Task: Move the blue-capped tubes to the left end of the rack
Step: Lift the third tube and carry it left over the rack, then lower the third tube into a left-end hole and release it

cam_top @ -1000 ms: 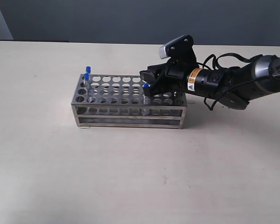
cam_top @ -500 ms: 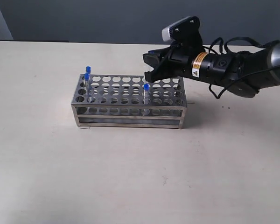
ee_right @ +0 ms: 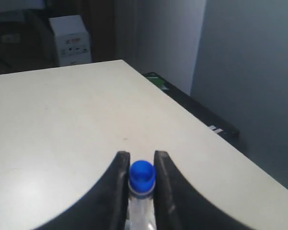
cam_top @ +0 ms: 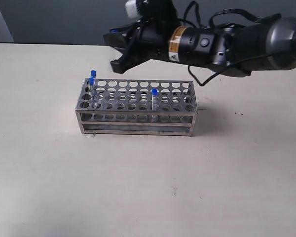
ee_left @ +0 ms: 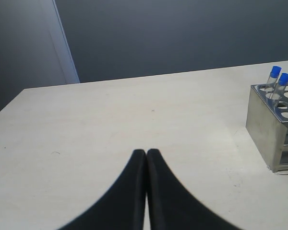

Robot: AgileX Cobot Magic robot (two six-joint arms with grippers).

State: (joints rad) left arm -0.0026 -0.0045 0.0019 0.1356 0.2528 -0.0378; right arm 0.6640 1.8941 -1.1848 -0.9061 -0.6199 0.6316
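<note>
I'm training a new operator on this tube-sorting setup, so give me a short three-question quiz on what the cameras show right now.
1. Count: how many tubes stand in the rack?
2. True or false: the left hand grips a tube.
3. The right hand holds: A) nothing B) a blue-capped tube C) a metal rod

Key:
1) Three: two at the left end, one right of the middle.
2) False: it is shut on nothing.
3) B: the held tube shows in the right wrist view.
</note>
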